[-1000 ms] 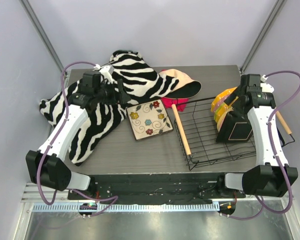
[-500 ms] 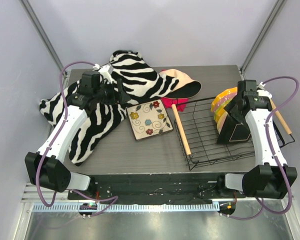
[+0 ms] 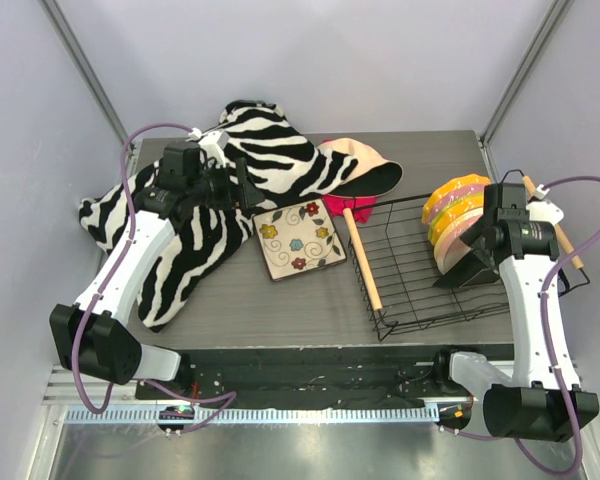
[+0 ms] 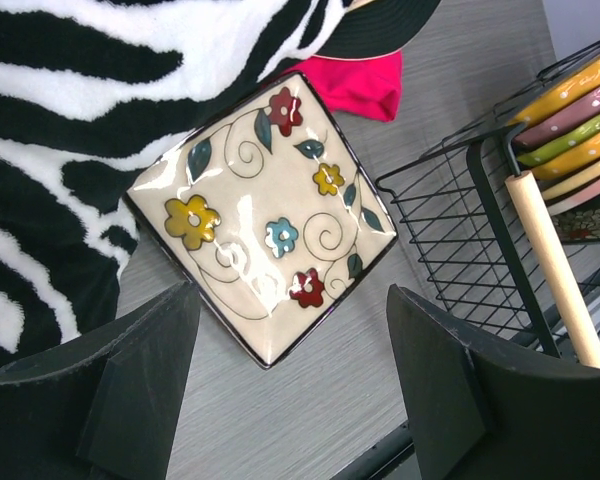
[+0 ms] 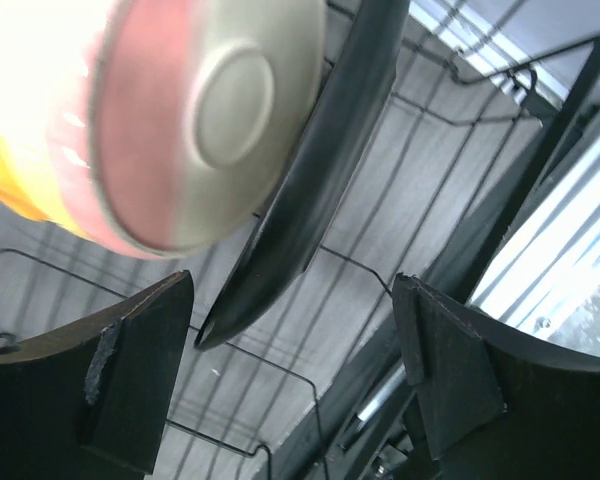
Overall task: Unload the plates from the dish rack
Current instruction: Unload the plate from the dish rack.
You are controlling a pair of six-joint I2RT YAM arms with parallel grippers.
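Top external view: the black wire dish rack (image 3: 410, 285) stands on the right of the table (image 3: 280, 305) and holds round plates (image 3: 448, 212) on edge, orange, pink and yellow-green, plus a dark square plate (image 5: 330, 150). The cream flowered plate (image 3: 300, 240) lies flat beside the zebra cloth (image 3: 270, 165). The left gripper (image 4: 292, 340) hangs spread wide above it. The right gripper (image 5: 292, 300) has its jaws apart on either side of the dark plate's edge, not touching it.

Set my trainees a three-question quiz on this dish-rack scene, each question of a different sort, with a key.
1. True or false: the cream flowered plate lies inside the dish rack.
2. Fill in: the left gripper, facing that plate, has its jaws ___.
3. Which gripper is at the plates standing on edge in the rack? A) left gripper B) right gripper

Key: 1 false, it lies on the table beside the rack; 2 open; 3 B.
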